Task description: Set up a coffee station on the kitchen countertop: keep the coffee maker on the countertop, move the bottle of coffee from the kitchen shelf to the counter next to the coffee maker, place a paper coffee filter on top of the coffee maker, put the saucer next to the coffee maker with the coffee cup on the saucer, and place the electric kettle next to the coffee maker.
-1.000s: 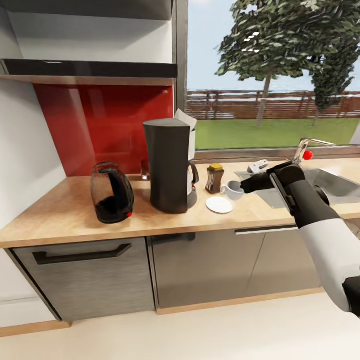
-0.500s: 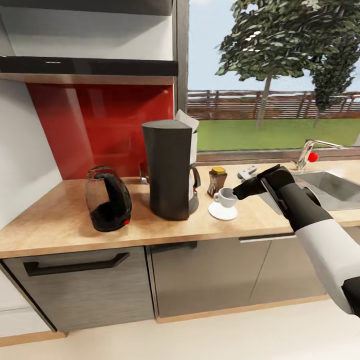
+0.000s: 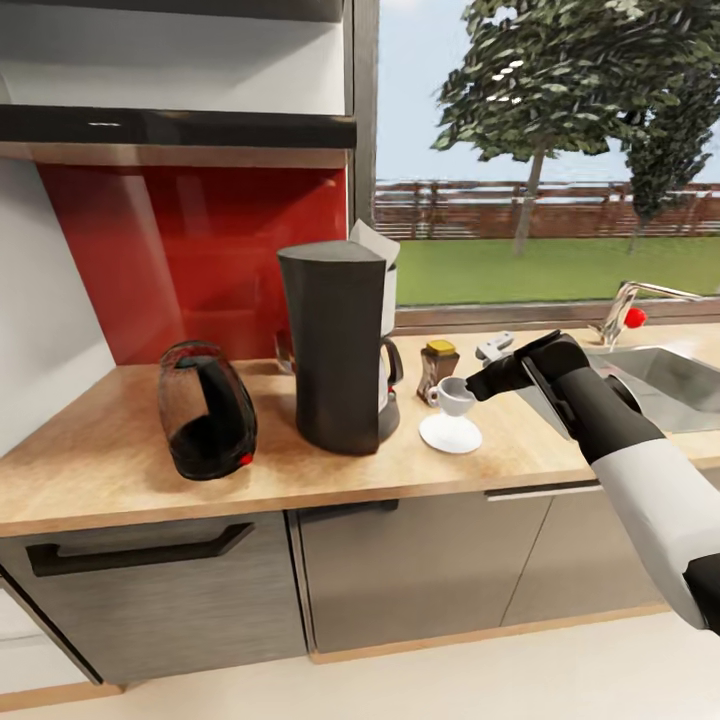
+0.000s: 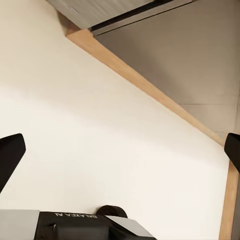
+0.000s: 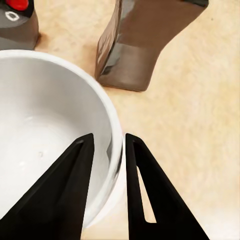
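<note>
The right claw (image 3: pixel 468 386) pinches the rim of the white coffee cup (image 3: pixel 452 397), one finger inside and one outside. The cup sits over the saucer (image 3: pixel 450 434) on the tabletop (image 3: pixel 100 460), just beside the coffee maker (image 3: pixel 335 345). The left claw (image 4: pixel 120 150) is spread wide above the floor (image 4: pixel 100 125), holding nothing.

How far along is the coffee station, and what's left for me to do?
Mostly done. The coffee maker stands on the countertop with the paper filter at its top, the electric kettle on one side, and the coffee bottle and saucer on the other. In hand: the right pincer pinches the coffee cup by its rim over the saucer. Left: seat it and release.
</note>
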Motion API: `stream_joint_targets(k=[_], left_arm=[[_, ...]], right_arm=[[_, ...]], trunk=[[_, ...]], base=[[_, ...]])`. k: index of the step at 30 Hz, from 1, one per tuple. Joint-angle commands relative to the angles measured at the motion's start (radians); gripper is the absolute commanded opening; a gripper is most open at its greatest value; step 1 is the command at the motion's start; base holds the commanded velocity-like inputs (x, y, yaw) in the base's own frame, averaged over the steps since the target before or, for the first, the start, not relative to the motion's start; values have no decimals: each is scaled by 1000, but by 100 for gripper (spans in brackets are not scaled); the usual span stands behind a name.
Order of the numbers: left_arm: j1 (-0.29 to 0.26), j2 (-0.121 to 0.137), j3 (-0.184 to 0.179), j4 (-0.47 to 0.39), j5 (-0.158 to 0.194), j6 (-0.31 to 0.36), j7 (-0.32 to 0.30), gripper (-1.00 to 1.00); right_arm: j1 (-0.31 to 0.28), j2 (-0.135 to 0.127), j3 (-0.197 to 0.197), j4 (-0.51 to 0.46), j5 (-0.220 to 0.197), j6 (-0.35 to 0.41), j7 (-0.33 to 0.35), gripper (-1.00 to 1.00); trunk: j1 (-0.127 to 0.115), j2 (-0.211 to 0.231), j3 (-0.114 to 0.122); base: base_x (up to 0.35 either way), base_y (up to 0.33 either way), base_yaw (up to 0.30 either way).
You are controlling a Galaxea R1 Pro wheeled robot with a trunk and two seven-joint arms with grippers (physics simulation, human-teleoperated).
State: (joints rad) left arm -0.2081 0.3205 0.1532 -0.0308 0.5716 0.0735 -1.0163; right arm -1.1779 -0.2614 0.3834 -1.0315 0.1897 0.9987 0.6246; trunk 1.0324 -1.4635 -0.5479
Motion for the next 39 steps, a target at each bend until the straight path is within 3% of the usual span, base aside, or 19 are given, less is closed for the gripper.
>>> stream_joint_targets(k=[1, 23, 29, 39], left_arm=[[-1, 0, 8, 0, -4, 8, -4, 100], [-1, 0, 8, 0, -4, 8, -5, 100], [-1, 0, 8, 0, -4, 8, -4, 100], [-1, 0, 8, 0, -4, 8, -4, 100]], right_arm=[[-1, -1, 2, 1, 10, 2, 9, -100], [3, -1, 2, 80, 10, -1, 6, -100], [4, -1, 2, 86, 10, -2, 6, -100], [5, -1, 2, 87, 6, -2, 6, -100]], trunk=[[0, -1, -1], [0, -1, -1], [23, -43, -20], [35, -64, -29]], base=[[107, 0, 0], [12, 0, 0], [0, 0, 0], [0, 0, 0]])
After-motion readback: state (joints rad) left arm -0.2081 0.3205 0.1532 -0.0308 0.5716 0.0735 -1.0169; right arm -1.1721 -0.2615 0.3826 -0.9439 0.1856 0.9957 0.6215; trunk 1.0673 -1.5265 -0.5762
